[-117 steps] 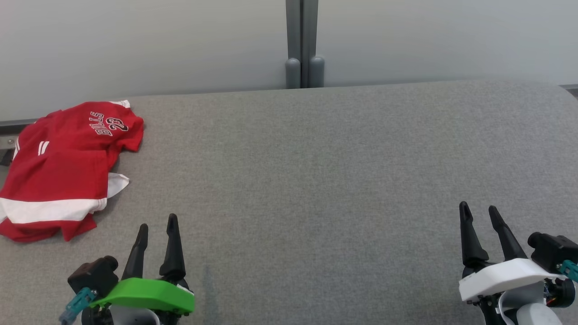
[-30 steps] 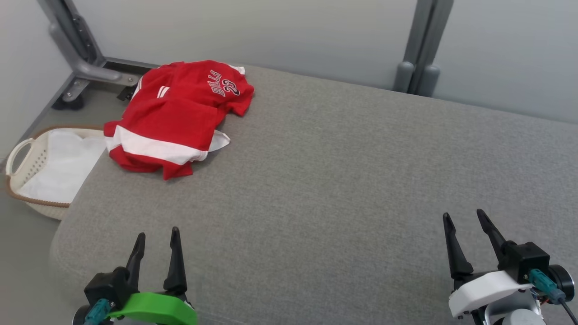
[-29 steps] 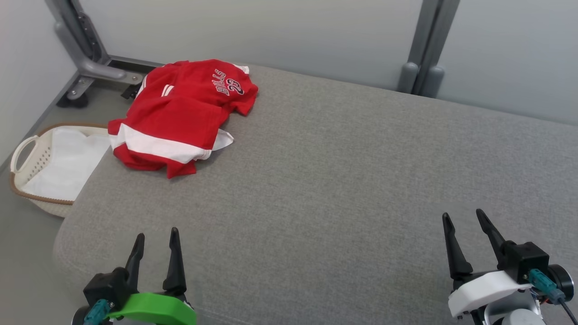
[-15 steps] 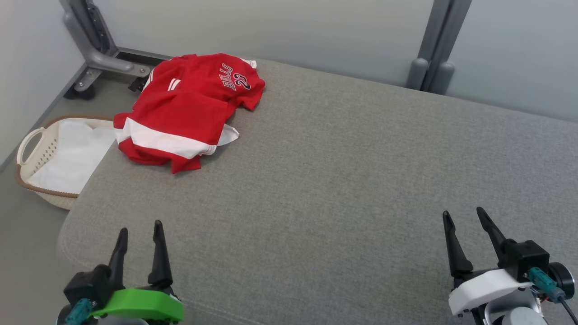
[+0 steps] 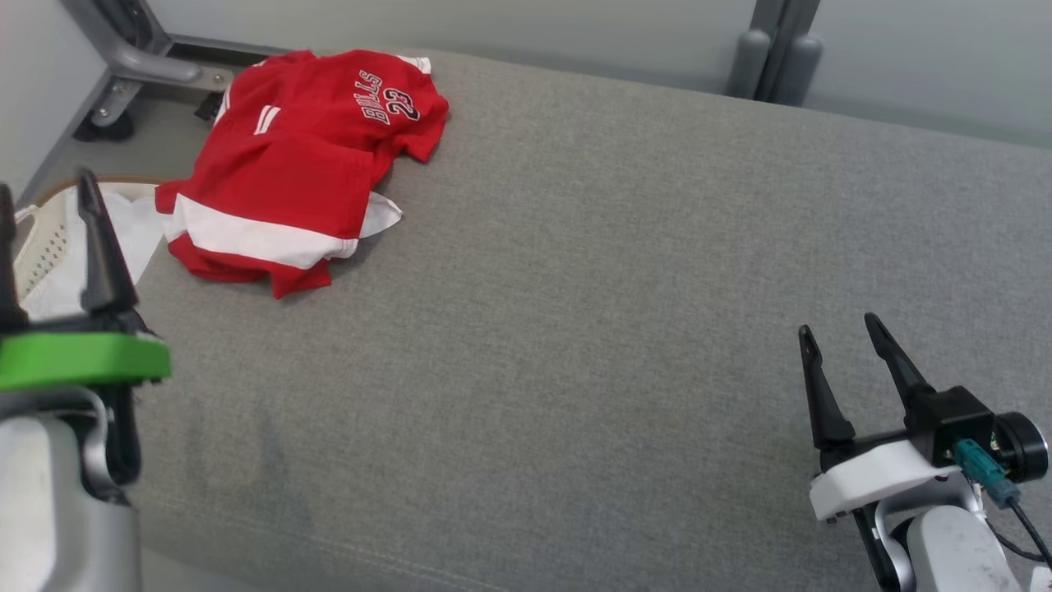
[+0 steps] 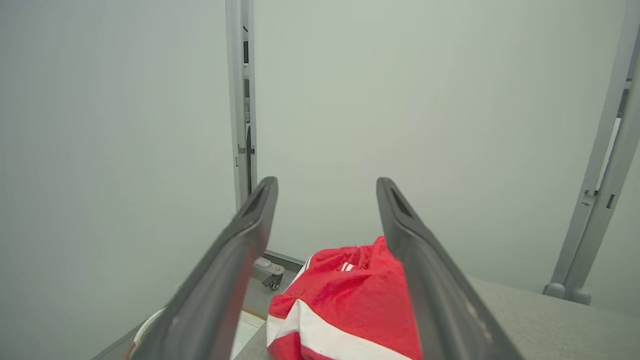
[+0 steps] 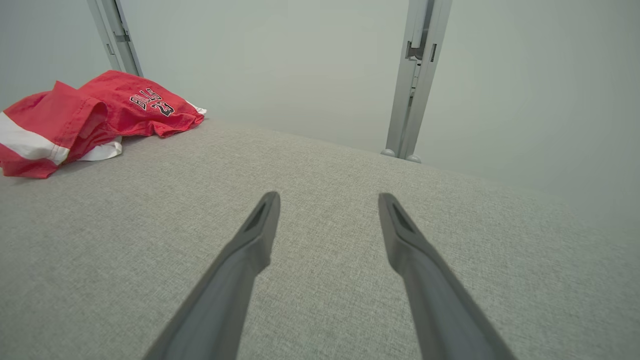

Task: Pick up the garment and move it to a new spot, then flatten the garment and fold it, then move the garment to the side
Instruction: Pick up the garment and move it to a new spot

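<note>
1. A crumpled red jersey [image 5: 296,173], banded in white and lettered "BULLS 23", lies at the far left corner of a broad grey fabric-covered cushion [image 5: 616,288], its hem reaching the cushion's left side.
2. The green-cased left gripper [image 6: 326,182] hangs at the left edge of the head view, its two dark fingers spread wide with nothing between them. In its wrist view the jersey sits beyond and below the fingertips, untouched.
3. The white-cased right gripper [image 5: 838,323] hovers over the near right of the cushion, well apart from the jersey, its fingers likewise wide apart and empty.
4. A pale perforated plastic basket [image 5: 37,247] holding white cloth [image 5: 136,230] stands on the floor just beside the cushion's left end, near the jersey.
5. Grey metal posts [image 5: 772,41] rise against the pale wall behind the cushion.
</note>
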Controlling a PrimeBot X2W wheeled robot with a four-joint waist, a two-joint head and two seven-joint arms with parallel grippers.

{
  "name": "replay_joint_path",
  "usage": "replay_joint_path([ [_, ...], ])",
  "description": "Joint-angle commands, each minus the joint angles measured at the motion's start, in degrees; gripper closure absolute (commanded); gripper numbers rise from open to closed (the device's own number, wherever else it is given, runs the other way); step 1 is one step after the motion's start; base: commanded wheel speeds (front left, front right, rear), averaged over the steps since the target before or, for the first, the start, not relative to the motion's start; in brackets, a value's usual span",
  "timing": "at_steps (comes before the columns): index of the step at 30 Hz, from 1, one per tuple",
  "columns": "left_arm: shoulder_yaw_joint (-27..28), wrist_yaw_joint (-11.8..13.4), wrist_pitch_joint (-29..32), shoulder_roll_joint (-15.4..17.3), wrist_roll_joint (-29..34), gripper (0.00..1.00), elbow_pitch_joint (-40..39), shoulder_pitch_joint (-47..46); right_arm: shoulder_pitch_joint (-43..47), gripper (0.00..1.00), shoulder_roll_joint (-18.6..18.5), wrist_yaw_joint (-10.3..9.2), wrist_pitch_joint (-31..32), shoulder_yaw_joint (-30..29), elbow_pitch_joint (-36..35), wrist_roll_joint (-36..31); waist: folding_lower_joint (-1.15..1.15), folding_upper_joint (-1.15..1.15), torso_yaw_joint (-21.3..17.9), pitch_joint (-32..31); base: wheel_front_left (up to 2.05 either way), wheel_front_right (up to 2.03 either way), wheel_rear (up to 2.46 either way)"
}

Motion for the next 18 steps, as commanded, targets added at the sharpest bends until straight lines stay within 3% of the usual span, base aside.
replay_joint_path([
  [1, 0.15, -0.34, 0.86, 1.41, -0.86, 0.0, 0.61, -3.52, -1.12, 0.0, -0.32, -0.02, -0.26, 0.22, -0.54, -0.71, 0.0, 0.0, -2.23, 3.37, 0.0, 0.0, 0.0],
  [8, 0.07, -0.69, 7.69, 8.82, -3.06, 0.0, 8.53, -17.68, -4.26, 0.0, -0.34, -0.02, -0.21, 1.83, -2.62, -4.27, 0.0, 0.0, -5.64, 11.18, 0.0, 0.0, 0.0],
  [18, -3.14, -0.87, 15.94, 14.01, -6.82, 0.0, 28.11, -26.57, -7.08, 0.0, -0.3, -0.02, -0.21, 3.08, -4.95, -7.66, 0.0, 0.0, -9.78, 20.97, 0.0, 0.0, 0.0],
])
